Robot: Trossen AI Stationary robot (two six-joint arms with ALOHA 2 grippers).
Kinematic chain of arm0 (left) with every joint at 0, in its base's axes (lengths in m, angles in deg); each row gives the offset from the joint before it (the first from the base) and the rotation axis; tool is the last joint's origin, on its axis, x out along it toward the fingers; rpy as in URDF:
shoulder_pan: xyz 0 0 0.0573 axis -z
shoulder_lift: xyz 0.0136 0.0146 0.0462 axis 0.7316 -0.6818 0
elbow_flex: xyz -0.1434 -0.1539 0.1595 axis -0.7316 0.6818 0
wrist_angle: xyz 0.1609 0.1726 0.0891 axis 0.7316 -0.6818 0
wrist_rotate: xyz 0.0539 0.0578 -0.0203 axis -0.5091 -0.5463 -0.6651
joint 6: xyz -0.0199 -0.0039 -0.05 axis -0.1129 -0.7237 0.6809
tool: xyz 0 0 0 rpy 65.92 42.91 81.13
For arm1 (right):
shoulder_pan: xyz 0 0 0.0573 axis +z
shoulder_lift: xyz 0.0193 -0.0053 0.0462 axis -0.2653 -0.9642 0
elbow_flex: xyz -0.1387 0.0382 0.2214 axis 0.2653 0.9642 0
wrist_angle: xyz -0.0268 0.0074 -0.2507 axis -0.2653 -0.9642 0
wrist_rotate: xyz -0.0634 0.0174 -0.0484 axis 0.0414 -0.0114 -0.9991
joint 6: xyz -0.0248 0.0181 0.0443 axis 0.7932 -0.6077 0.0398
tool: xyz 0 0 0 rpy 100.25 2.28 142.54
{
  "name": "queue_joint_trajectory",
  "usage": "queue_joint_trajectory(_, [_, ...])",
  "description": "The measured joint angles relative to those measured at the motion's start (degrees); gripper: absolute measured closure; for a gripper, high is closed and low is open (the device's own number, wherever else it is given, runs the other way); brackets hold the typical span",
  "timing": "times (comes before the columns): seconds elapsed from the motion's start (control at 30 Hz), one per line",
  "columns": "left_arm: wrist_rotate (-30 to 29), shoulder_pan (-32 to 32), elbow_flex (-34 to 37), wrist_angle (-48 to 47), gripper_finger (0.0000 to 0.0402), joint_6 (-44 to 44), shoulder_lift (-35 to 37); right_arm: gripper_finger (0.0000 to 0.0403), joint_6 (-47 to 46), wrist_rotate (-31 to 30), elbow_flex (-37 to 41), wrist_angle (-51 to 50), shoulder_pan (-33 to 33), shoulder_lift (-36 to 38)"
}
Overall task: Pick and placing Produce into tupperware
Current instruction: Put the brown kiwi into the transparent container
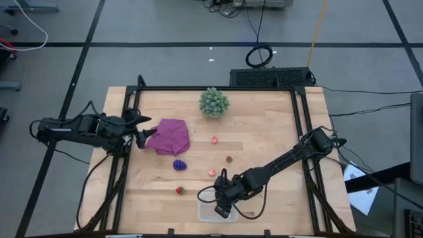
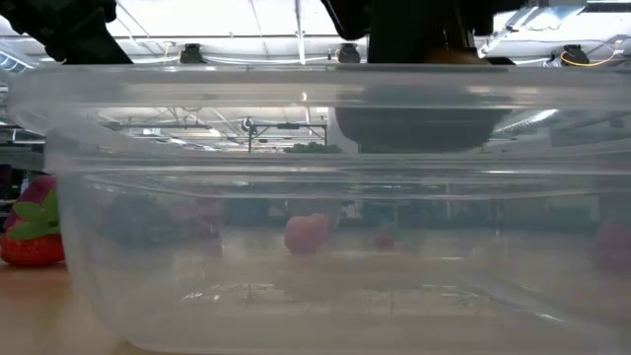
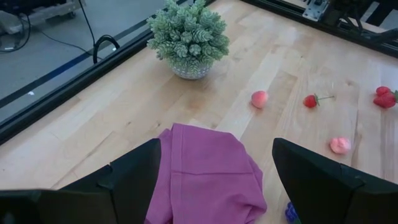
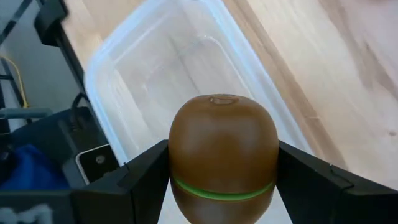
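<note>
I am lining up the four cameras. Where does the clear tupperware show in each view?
High view: tupperware at the table's near edge, under the right gripper.
Low view: its wall fills the picture.
Left wrist view: not in it.
Right wrist view: behind the held kiwi, rim.
Shared landmark: the right gripper, above the tub.

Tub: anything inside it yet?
No, the tub looks empty. The right hand holds the kiwi above it; that hides part of the floor.

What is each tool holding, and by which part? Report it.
Right tool grips the kiwi by its opposite sides, above the tupperware. Left tool stands open, holding nothing.
</note>
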Motion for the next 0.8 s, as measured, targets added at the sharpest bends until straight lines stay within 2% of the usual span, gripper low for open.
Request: queue_joint_trajectory(0.8, [-0.1, 0.0, 0.0, 0.0, 0.0089, -0.4, 0.0, 0.0151, -4.5, 0.0, 0.9, 7.5, 2.8, -1.2])
